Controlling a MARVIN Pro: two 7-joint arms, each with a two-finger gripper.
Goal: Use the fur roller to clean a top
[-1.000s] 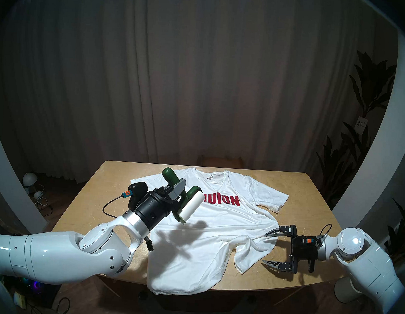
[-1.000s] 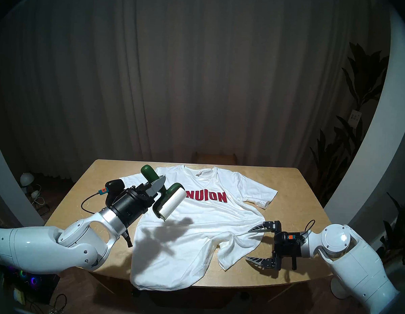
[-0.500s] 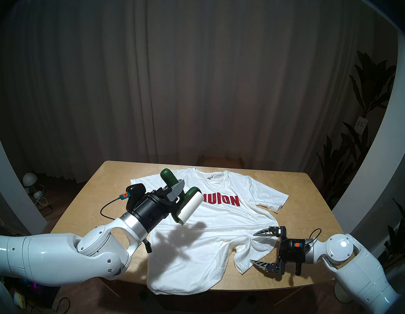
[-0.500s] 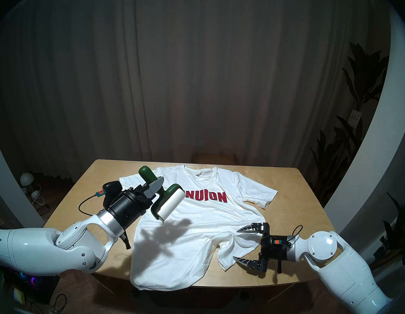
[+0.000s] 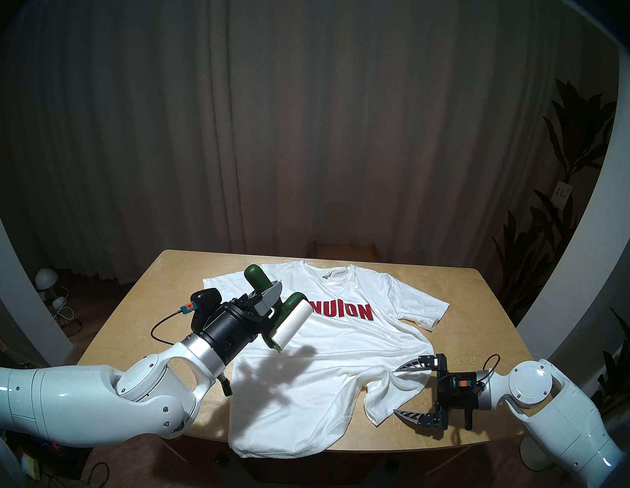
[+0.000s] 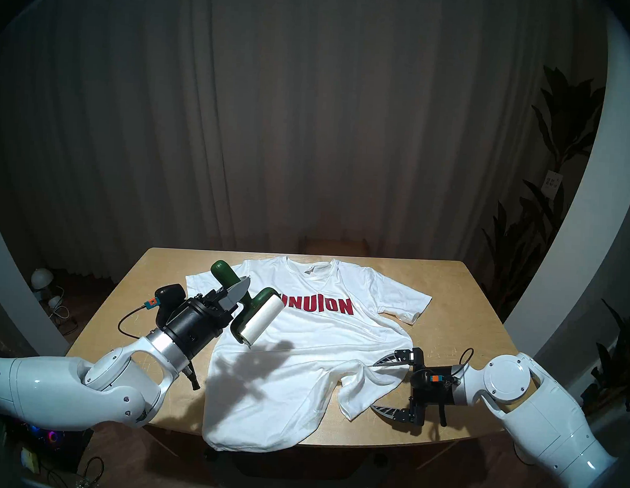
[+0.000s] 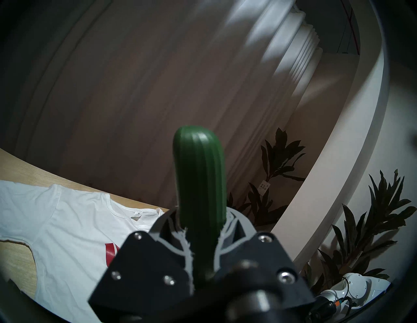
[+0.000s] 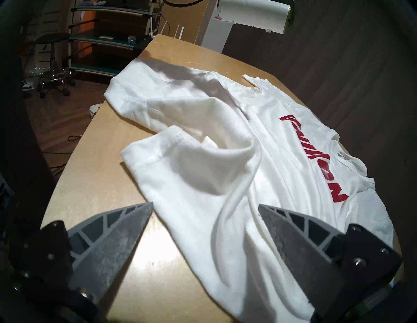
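Wooden table bears the top; above its left chest the left gripper clamps the fur roller, the right gripper gaping empty at its folded hem.

The room is dim, with light falling from above onto the counter and leaving the curtain murky. A hard shadow of the left hand and fur roller lies on the top toward 6 o'clock. Glare spots shine on the right arm's shell. All views bend at the edges inside a dark rim. The right wrist view is soft near its fingers.
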